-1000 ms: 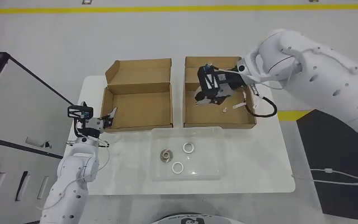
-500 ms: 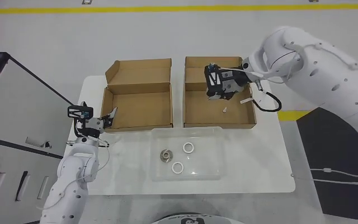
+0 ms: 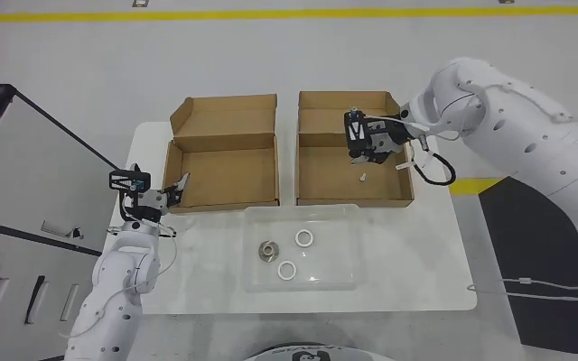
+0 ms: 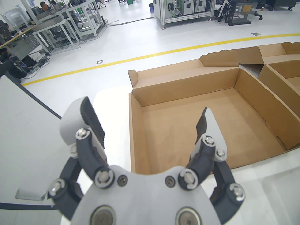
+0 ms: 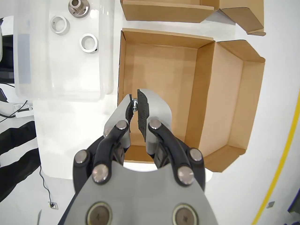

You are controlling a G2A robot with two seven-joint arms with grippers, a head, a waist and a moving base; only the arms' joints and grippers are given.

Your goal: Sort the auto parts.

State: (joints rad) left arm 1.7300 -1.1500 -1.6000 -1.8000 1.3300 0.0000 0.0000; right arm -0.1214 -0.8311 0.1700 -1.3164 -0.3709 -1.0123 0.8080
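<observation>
My right gripper (image 3: 363, 159) (image 5: 135, 95) hangs over the right cardboard box (image 3: 325, 185) (image 5: 164, 71), shut on a small metal bolt (image 5: 134, 105) pinched between its pads. Another small bolt (image 3: 361, 177) lies loose on that box's floor, just below the gripper. A clear plastic tray (image 3: 334, 262) (image 5: 58, 80) holds a metal flange (image 3: 267, 251) (image 5: 79, 5) and two metal rings (image 3: 305, 239) (image 3: 288, 270). My left gripper (image 3: 172, 191) (image 4: 146, 105) is open and holds nothing, at the left edge of the bare left cardboard box (image 3: 226, 176) (image 4: 201, 127).
Both boxes stand side by side at the back of the white table (image 3: 406, 271), flaps folded back. The tray sits in front of them, near the table's front. Bare table surface lies to the right of the tray and left of the left box.
My right gripper has moved to the right across the right box, from its left part to near its middle. The loose bolt and the left arm have stayed put.
</observation>
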